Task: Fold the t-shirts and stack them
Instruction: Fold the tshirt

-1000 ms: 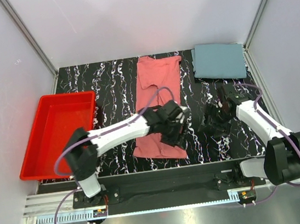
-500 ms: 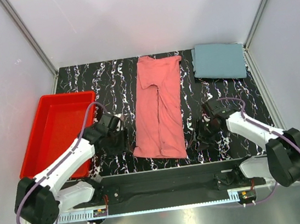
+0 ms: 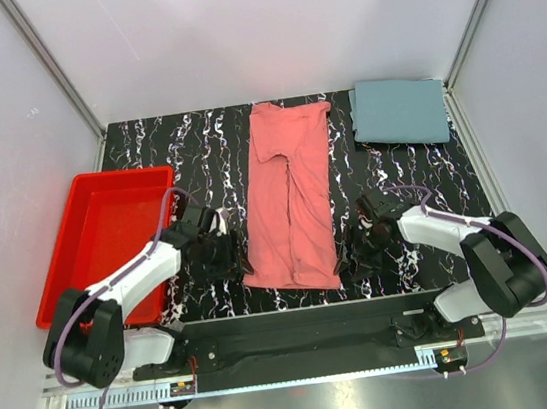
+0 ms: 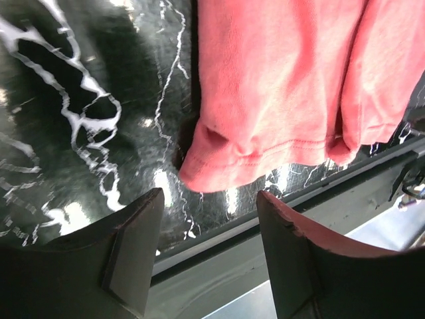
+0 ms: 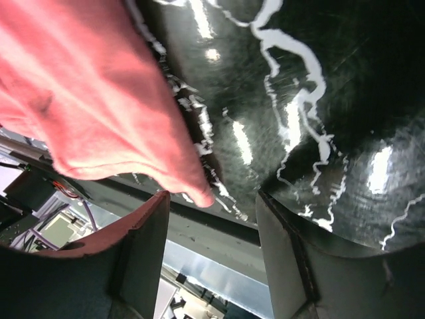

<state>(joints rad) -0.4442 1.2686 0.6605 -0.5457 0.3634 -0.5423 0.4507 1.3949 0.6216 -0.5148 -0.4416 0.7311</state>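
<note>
- A salmon-pink t-shirt [image 3: 288, 202] lies in the middle of a black marbled desk [image 3: 195, 144]. It is folded lengthwise into a long narrow strip, with the collar at twelve o'clock and the hem at six o'clock, by the near edge.
- A grey-blue t-shirt [image 3: 400, 112] sits folded into a neat rectangle at about one o'clock, well apart from the pink one.
- A red tray [image 3: 106, 237] rests at nine o'clock.
- The left end effector [image 3: 226, 255] hangs low just beside the hem's seven o'clock corner, fingers spread and gripping nothing.
- The right end effector [image 3: 358, 249] mirrors it at the five o'clock corner, likewise released.
- The step in hand looks like the crosswise fold of the pink shirt, at the reaching stage.
- Next, each end effector would need to pinch its hem corner through all the layers. Both would then lift evenly and carry the hem toward the collar.
</note>
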